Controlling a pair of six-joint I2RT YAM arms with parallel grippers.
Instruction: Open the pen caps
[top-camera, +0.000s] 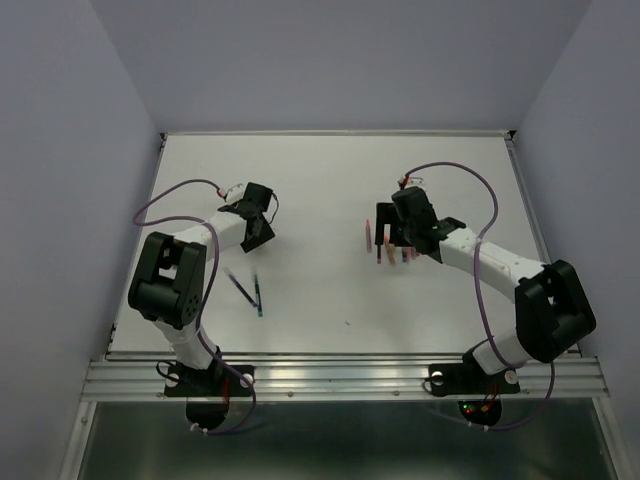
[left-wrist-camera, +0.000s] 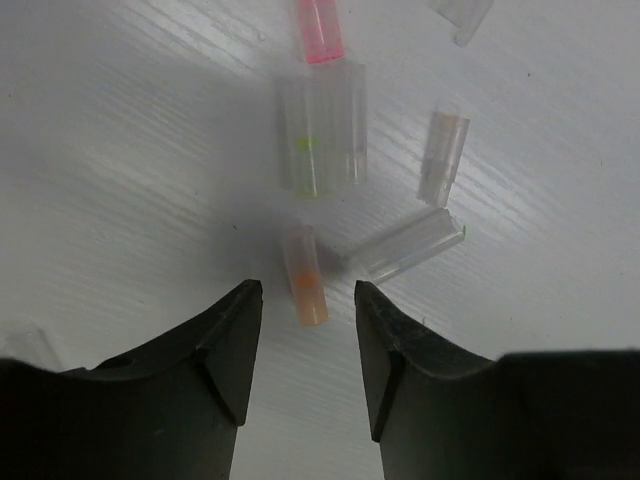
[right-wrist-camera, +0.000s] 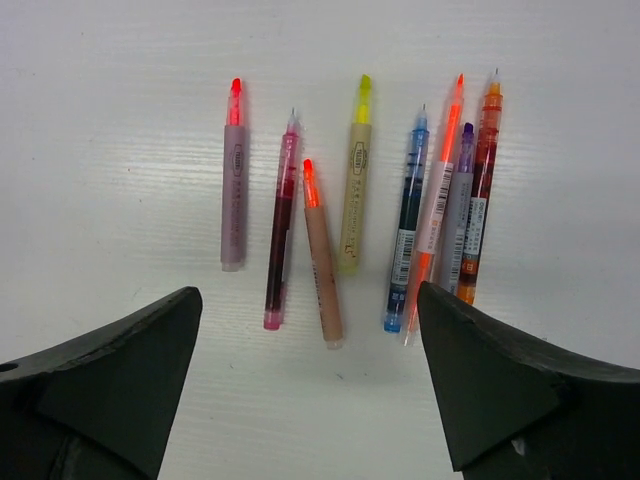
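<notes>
Several loose pen caps lie under my left gripper (left-wrist-camera: 308, 292): a pink one (left-wrist-camera: 318, 30), a cluster of clear ones (left-wrist-camera: 322, 135), a pale orange-tipped one (left-wrist-camera: 443, 158) and a clear one (left-wrist-camera: 408, 245). An orange cap (left-wrist-camera: 305, 275) lies on the table with its near end between my parted left fingertips, touching neither. My right gripper (right-wrist-camera: 310, 295) is wide open and empty above a row of several uncapped pens, among them a yellow pen (right-wrist-camera: 354, 180), a tan pen (right-wrist-camera: 322, 265) and a blue pen (right-wrist-camera: 406, 225). From above, the left gripper (top-camera: 262, 212) and right gripper (top-camera: 395, 240) hover over the table.
Two dark pens (top-camera: 243, 288) (top-camera: 259, 297) lie apart from the rest, near the left arm's elbow. The white table (top-camera: 340, 300) is bounded by raised edges and lilac walls. Purple cables loop over both arms.
</notes>
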